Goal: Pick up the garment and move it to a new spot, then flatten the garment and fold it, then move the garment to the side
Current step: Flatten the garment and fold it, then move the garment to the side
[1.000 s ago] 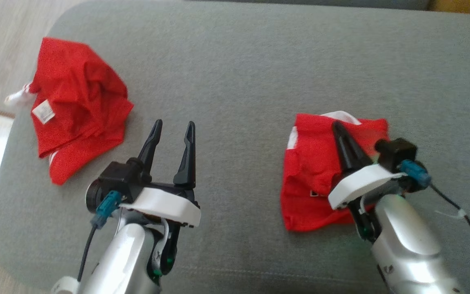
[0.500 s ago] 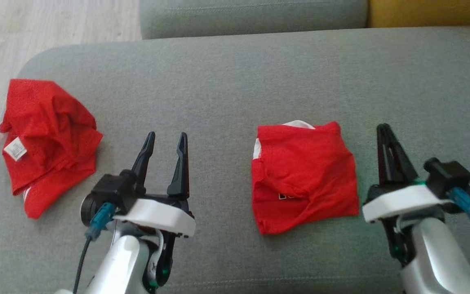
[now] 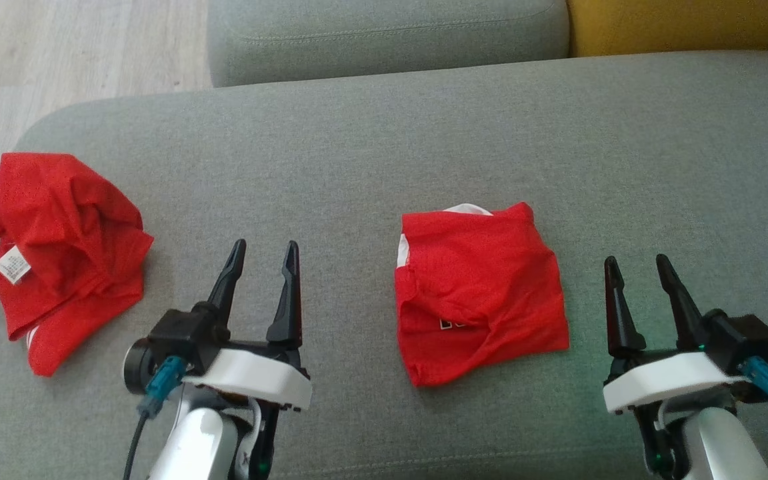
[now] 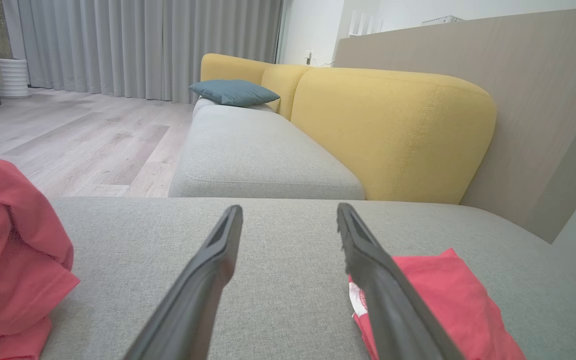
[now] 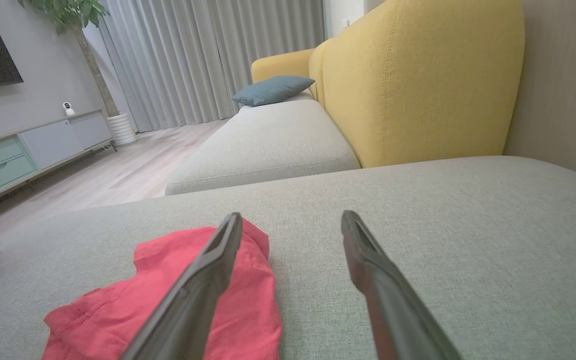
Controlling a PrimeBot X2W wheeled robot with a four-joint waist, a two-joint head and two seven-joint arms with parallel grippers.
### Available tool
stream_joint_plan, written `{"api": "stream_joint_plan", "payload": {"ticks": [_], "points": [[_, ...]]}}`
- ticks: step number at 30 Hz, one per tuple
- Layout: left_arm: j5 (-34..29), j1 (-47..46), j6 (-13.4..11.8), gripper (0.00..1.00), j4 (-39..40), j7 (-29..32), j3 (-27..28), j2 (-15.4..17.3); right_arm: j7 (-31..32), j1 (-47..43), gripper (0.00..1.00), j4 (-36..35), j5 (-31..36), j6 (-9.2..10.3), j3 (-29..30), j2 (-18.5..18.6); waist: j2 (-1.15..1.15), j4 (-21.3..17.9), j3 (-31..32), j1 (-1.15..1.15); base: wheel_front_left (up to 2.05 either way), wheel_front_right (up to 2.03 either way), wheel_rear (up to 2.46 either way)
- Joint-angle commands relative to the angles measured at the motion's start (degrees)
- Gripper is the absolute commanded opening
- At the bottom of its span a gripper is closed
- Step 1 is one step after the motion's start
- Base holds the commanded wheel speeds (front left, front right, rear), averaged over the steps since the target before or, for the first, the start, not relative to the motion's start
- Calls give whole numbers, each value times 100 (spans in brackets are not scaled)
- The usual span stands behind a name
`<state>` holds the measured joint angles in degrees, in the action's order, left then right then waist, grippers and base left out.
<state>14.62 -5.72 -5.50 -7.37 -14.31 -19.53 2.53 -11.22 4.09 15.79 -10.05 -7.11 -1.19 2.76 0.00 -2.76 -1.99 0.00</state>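
Note:
A folded red garment (image 3: 481, 293) with a white edge lies flat on the grey seat, between my two grippers. My left gripper (image 3: 265, 245) stands open to its left, fingers apart and empty. To its right, my right gripper (image 3: 635, 260) is open and clear of the cloth. In the left wrist view the left gripper (image 4: 289, 209) has the folded garment (image 4: 448, 300) beside its right finger. The right wrist view has the right gripper (image 5: 292, 216) with the garment (image 5: 108, 310) low on the left. A second, crumpled red garment (image 3: 57, 253) lies at the seat's left end.
The grey seat cushion (image 3: 384, 147) stretches wide behind and to the right of the folded garment. Its rounded left edge drops to a wooden floor (image 3: 57, 53). Beyond it are another grey seat (image 3: 384, 33), a yellow backrest (image 3: 677, 27) and a blue pillow (image 4: 233, 92).
My right gripper has come off the folded garment, drawn back to its right and opened. The head camera has tilted, so the whole picture has shifted. The left gripper stays open.

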Motion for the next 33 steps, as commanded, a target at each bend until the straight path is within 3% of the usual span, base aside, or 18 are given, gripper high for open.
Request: {"api": "stream_joint_plan", "payload": {"ticks": [1,11,20,28,29,30,31,33], "points": [[-53,-152,9,100,231,-69,219,34,25,164,100,-211,-17,-37,-121,11,0,7,-10,0,0,0,0],[-66,-261,61,100,202,-69,83,34,544,407,100,162,-405,-37,-224,11,0,178,-334,0,0,0,0],[-98,-556,132,100,58,-69,-40,34,945,1072,100,1197,-1148,-37,-383,11,0,558,-835,0,0,0,0],[-131,-709,139,100,51,-69,-30,34,933,1573,100,1981,-1075,-37,-545,11,0,764,-1119,0,0,0,0],[-136,-724,138,100,57,-69,-25,34,924,1621,95,2053,-1028,-37,-586,11,0,769,-1149,0,0,0,0],[-141,-739,136,100,65,-69,-20,34,905,1669,22,2115,-949,-37,-630,11,0,770,-1176,0,0,0,0],[-146,-749,135,100,69,-69,-14,34,862,1713,0,2164,-848,-37,-669,11,0,767,-1191,0,0,0,0],[-160,-761,130,100,69,-69,3,34,745,1785,0,2235,-638,-37,-715,11,0,735,-1205,0,0,0,0]]}}
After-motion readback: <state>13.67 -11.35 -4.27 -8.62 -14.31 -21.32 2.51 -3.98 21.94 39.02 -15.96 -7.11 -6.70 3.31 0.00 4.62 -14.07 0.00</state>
